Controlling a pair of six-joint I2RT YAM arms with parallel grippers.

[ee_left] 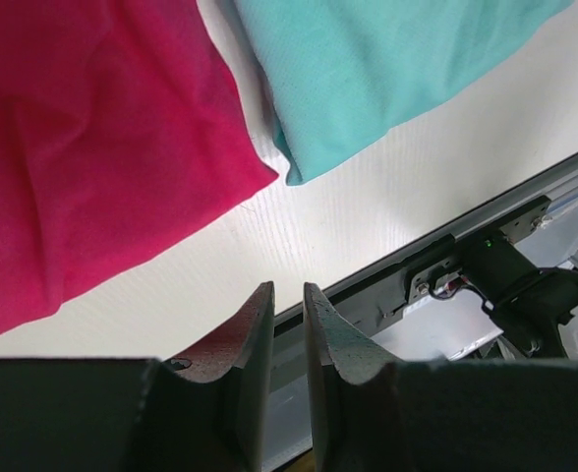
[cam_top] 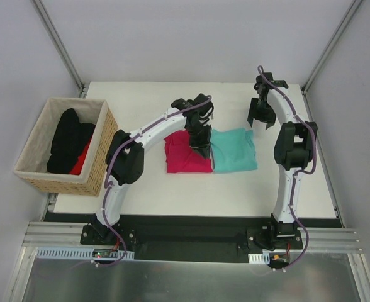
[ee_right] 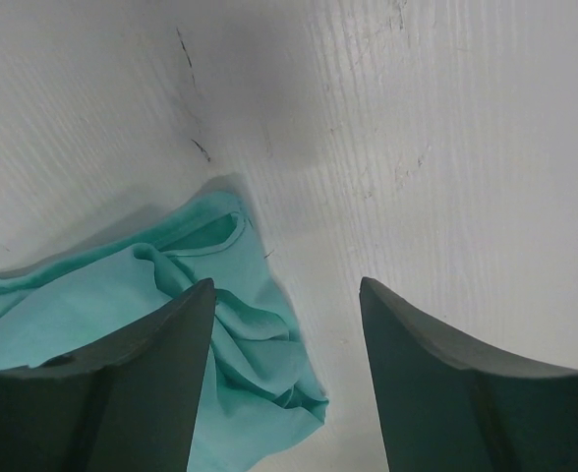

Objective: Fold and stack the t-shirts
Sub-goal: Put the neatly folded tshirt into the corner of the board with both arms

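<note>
Overhead, t-shirts: the crimson-pink shirt (cam_top: pixel 186 156) and the teal shirt (cam_top: pixel 235 150) lie flat side by side mid-table, edges touching, pink to the left.
Overhead, left gripper (cam_top: pixel 201 148): points down over the seam where the two shirts meet.
Overhead, right gripper (cam_top: pixel 259 118): hangs above the table (cam_top: pixel 172 195) just past the teal shirt's far right corner.
Overhead, wicker basket (cam_top: pixel 100 157): stands at the table's left edge with dark clothing (cam_top: pixel 65 141) and a bit of red cloth inside.
Left wrist, left gripper (ee_left: pixel 288 292): jaws only narrowly parted, nothing between them.
Left wrist, t-shirts: pink shirt (ee_left: pixel 92 157) fills the upper left, teal shirt (ee_left: pixel 387 69) the upper right, a thin strip of white table showing between their near corners.
Right wrist, right gripper (ee_right: pixel 287 285): released, jaws spread wide and empty above the teal shirt's edge.
Right wrist, teal shirt (ee_right: pixel 122 305): a rumpled corner lies under and beside the left finger, partly below the open jaws.
</note>
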